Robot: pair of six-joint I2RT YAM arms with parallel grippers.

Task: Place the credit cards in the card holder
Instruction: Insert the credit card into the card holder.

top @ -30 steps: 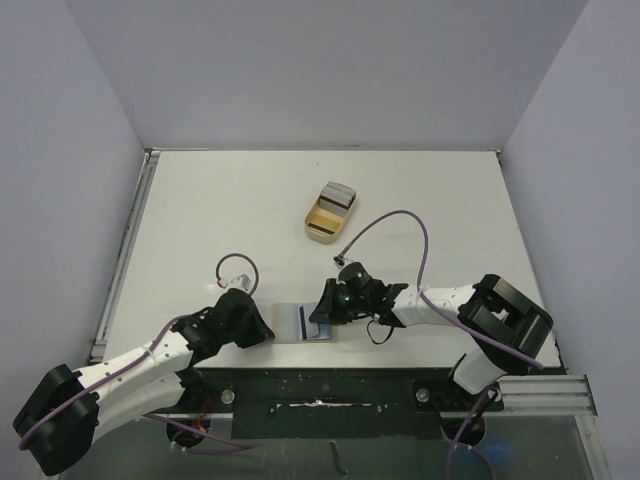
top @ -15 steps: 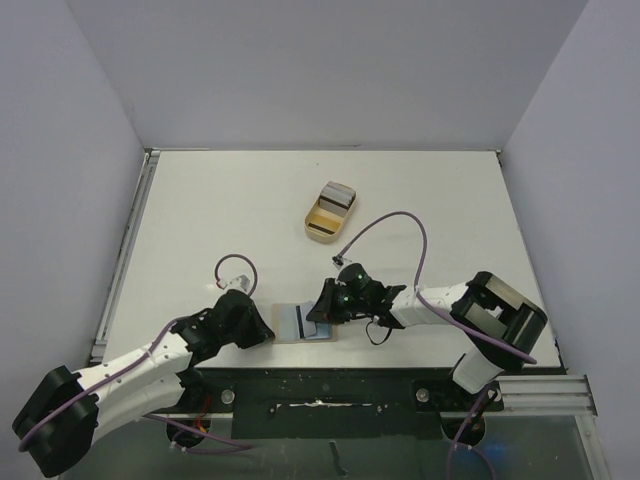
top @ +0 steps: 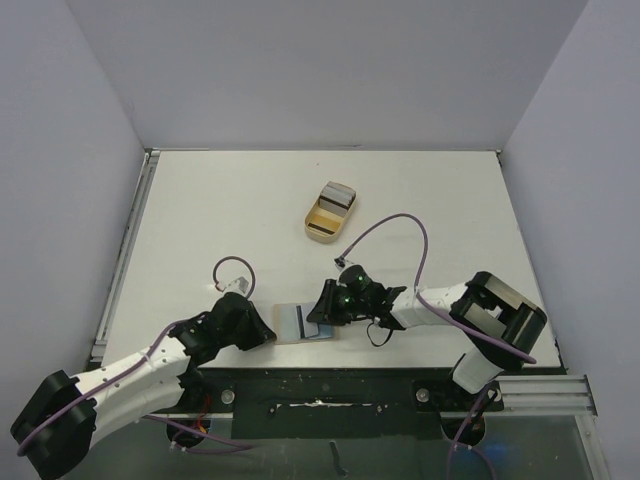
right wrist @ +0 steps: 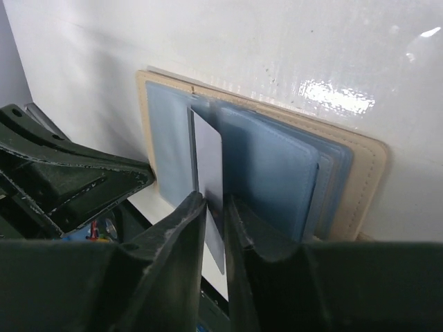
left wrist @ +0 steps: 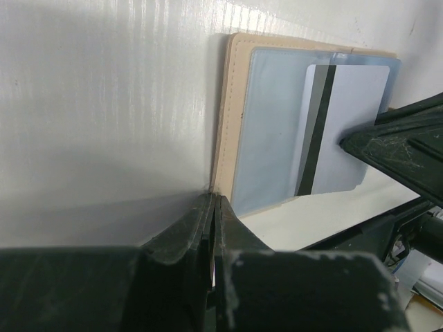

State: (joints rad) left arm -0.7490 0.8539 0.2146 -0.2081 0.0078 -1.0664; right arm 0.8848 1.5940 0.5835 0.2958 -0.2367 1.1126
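From above, the card holder [top: 285,318] lay open by the near edge of the table [top: 220,220], exactly where it had been a second before. Both arms had barely stirred. The left gripper [top: 268,334] sat at the holder's left edge and the right gripper [top: 318,315] at its right, with the striped card [top: 305,321] between them. The tray [top: 312,232], well apart up the table, kept the other credit cards [top: 340,194] unmoved. Over to the left wrist, which gave what the overhead could not: the left gripper [left wrist: 213,207] had its jaws pressed together right at the near corner of the holder's tan rim [left wrist: 225,104], though whether any leather was caught there could not be told. The striped card [left wrist: 346,124] lay over the clear sleeves, and a dark fingertip of the right gripper [left wrist: 394,149] touched its edge. The right wrist alone showed the jaws: the right gripper [right wrist: 213,200] was just opening around the card [right wrist: 208,152], seen edge-on among the bluish sleeves of the holder [right wrist: 360,173], with the left gripper [right wrist: 76,187] dark at the far side.
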